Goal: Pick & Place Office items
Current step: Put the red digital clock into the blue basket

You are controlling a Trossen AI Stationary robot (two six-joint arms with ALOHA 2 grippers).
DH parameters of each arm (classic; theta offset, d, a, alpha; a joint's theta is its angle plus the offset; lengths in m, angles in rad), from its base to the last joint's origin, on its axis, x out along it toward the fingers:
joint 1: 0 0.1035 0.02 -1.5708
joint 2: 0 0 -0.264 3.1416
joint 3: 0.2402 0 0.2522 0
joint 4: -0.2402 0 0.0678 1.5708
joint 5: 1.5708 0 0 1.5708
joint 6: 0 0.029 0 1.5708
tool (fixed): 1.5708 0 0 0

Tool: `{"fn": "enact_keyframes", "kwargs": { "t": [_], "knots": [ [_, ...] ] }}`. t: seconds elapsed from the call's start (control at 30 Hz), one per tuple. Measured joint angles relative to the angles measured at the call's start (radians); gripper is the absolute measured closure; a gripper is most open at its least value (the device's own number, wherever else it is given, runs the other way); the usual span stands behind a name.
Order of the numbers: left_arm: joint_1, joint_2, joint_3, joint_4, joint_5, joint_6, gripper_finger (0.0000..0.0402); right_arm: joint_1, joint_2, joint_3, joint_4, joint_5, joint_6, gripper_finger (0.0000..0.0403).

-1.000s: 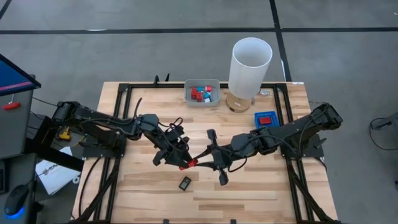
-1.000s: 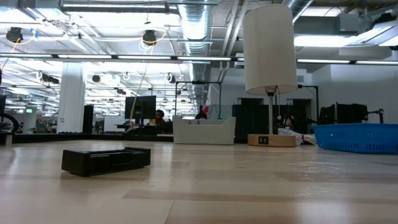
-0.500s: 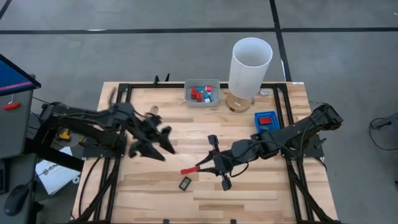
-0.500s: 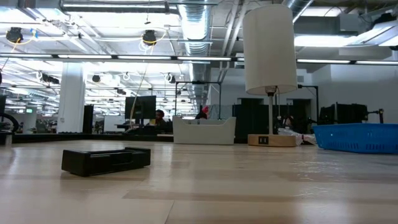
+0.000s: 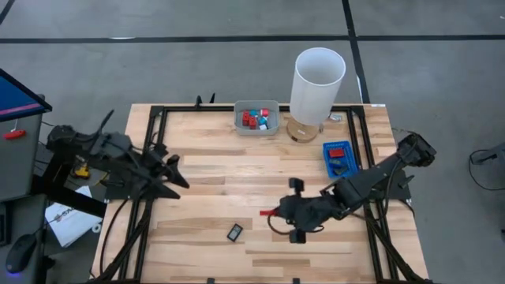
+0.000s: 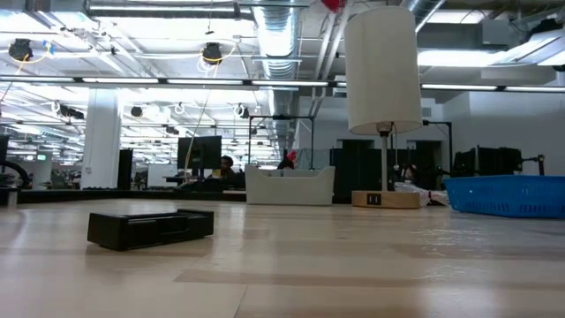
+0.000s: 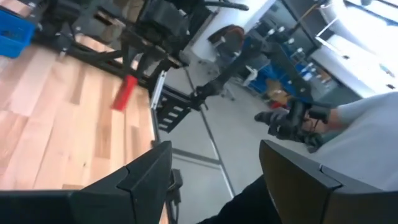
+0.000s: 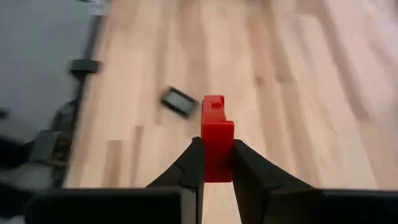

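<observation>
Two arms over a wooden table [image 5: 205,170]. Right gripper [image 5: 272,212] sits over the table's front middle, clamped on a red block [image 8: 217,140]; in the right wrist view the block stands upright between the two fingers [image 8: 190,167], sticking out well past the tips, lifted clear of the wood. From above the same red block [image 5: 266,212] shows as a small red tip at the gripper's end, pointing toward the left side. One flat black framed piece [image 5: 235,233] lies on the table just in front and to the left of that gripper, apart from it, not touched; it shows again beyond the red block in the right wrist view [image 8: 178,101] and as a dark slab on the wood in the low view [image 6: 151,228]. Left gripper [image 5: 175,172] is at the table's left edge, well apart from the items, fingers [image 7: 146,176] spread with nothing between them. Grey tray [image 5: 257,128] at the back middle holds a cluster of red, blue and white pieces [image 5: 255,119]. Blue tray [image 5: 327,160] at the right side, near the right arm, carries a red framed piece [image 5: 339,150]. White cylinder [image 5: 318,84] on a wooden base stands between the two trays at the back. Left wrist view also catches a person's sleeve [image 7: 367,143] and hand off the table.
</observation>
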Motion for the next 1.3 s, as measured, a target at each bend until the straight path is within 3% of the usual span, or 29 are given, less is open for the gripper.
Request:
{"fn": "enact_keyframes", "kwargs": {
  "t": [0.27,0.4,0.5,0.67,0.83,1.13,1.3],
  "knots": [
    [-0.215,0.037,-0.076,0.061,-0.271,-0.031,0.0154,0.051,0.000,0.000,-0.453,0.335,0.530,0.0347],
    [-0.273,0.079,-0.185,0.159,-0.350,-0.093,0.0156,0.059,0.000,0.000,-0.727,0.365,0.816,0.0348],
    [-0.311,0.115,-0.281,0.321,-0.409,-0.130,0.0160,0.058,-0.001,-0.002,-0.872,0.364,1.024,0.0348],
    [-0.347,0.184,-0.438,0.655,-0.498,-0.147,0.0162,-0.014,-0.060,-0.117,-0.863,0.326,1.151,0.0348],
    [-0.355,0.252,-0.521,0.869,-0.541,-0.168,0.0163,-0.102,-0.125,-0.284,-0.844,0.243,1.344,0.0348],
    [-0.355,0.290,-0.521,0.915,-0.542,-0.163,0.0163,-0.298,-0.262,-0.529,-0.740,0.114,1.496,0.0347],
    [-0.351,0.290,-0.521,0.924,-0.551,-0.156,0.0164,-0.407,-0.316,-0.613,-0.629,0.094,1.416,0.0346]
  ]
}}
